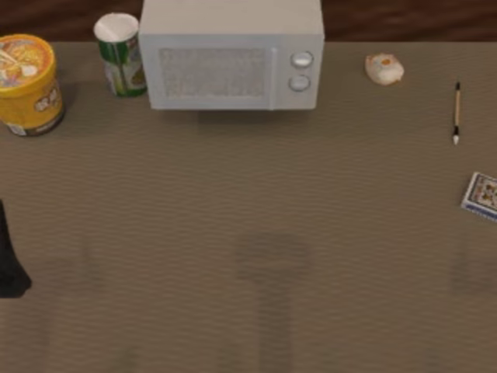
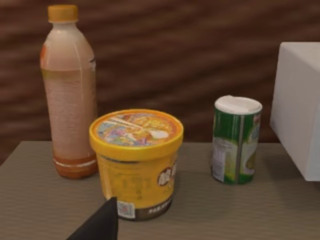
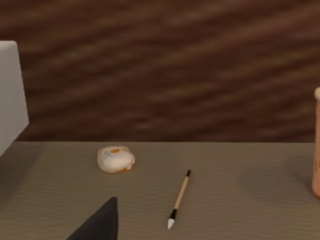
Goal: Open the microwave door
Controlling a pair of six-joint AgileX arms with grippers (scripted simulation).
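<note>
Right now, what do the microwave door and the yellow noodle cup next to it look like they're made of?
The microwave door looks like matte white plastic or painted metal around a grey speckled mesh window. The yellow noodle cup looks like printed paper or thin plastic with a flat illustrated lid; which one is unclear.

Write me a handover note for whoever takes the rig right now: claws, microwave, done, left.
Left claw: parked at the table's left edge, touching nothing; fingers not readable.
Right claw: out of the top view; only a dark tip shows in its wrist view, near the brush.
Microwave: back centre of the table, beside the green can. Door is shut, flush with the front.
Done: nothing.
Left: reach the door, pull it open.
</note>
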